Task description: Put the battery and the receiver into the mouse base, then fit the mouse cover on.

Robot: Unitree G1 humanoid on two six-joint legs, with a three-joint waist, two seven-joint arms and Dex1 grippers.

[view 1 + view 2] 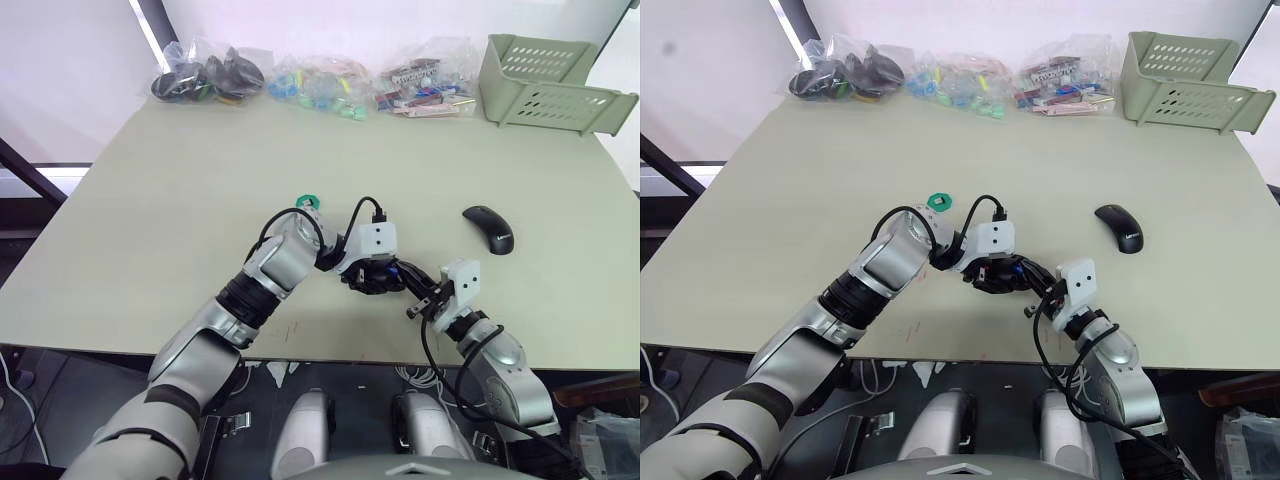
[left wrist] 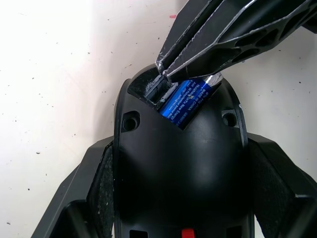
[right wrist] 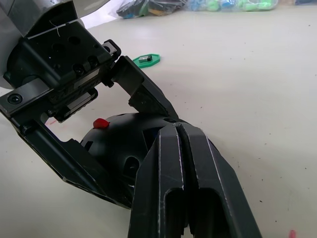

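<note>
Mouse base (image 2: pixel 178 168) grasped by left gripper (image 1: pixel 372 277); right gripper (image 2: pixel 171 74), jaws clenched, touching battery (image 2: pixel 185 96) inside.

One blue cylindrical battery (image 2: pixel 187 99) lies in the recess of the one black oval mouse base (image 2: pixel 178 168), which bears a single small red part (image 3: pixel 101 122). Two black two-fingered grippers meet there: the left gripper (image 2: pixel 173 198) clasps the base at both sides, and the right gripper (image 2: pixel 167 74), fingers pressed together, touches the battery. One glossy black curved mouse cover (image 1: pixel 489 228) sits well beyond the right gripper. One flat green disc (image 3: pixel 146 60) carries one tiny dark squarish receiver (image 3: pixel 144 59), near the left gripper. Three clear plastic bags (image 1: pixel 318 82) and one pale green perforated plastic tray (image 1: pixel 545 85) line the far edge of the one beige table (image 1: pixel 200 180).
</note>
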